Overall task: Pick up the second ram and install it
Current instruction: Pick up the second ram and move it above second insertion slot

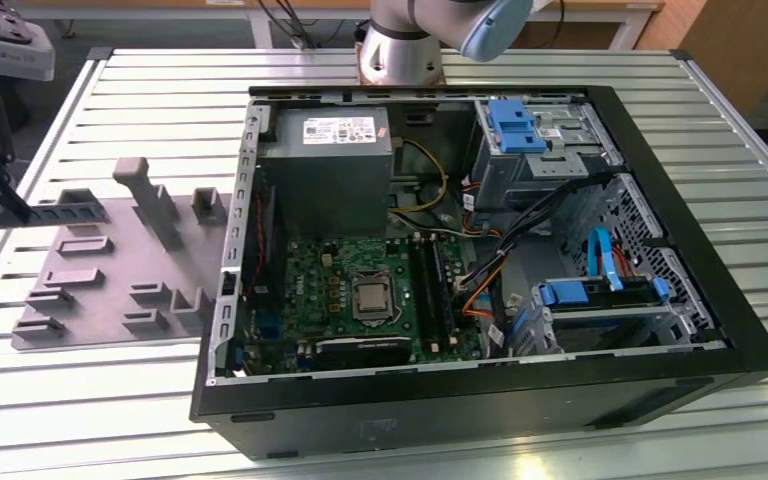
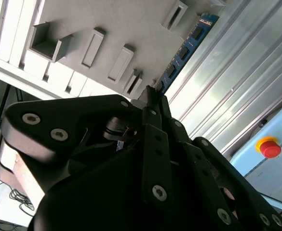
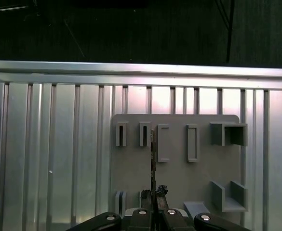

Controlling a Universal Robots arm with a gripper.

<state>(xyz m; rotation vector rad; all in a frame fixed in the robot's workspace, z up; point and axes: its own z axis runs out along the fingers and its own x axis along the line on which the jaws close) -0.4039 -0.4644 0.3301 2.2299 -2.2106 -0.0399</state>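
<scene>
The second ram (image 2: 185, 49) is a thin blue-green stick with dark chips. My gripper (image 2: 151, 95) is shut on one of its ends, and the rest reaches out over the grey fixture plate (image 2: 131, 29). In the first wrist view the ram (image 3: 153, 156) shows edge-on between the plate's slot blocks, with the gripper (image 3: 155, 195) closed on its near end. In the exterior view the black gripper (image 1: 13, 208) hangs at the far left, beside the fixture plate (image 1: 104, 250).
The open computer case (image 1: 704, 330) stands on the slatted metal table (image 1: 131, 400), with its green motherboard (image 1: 317, 290), long black memory slots (image 1: 427, 285) and power supply (image 1: 324, 165). A red stop button (image 2: 268, 147) sits on a pale blue box.
</scene>
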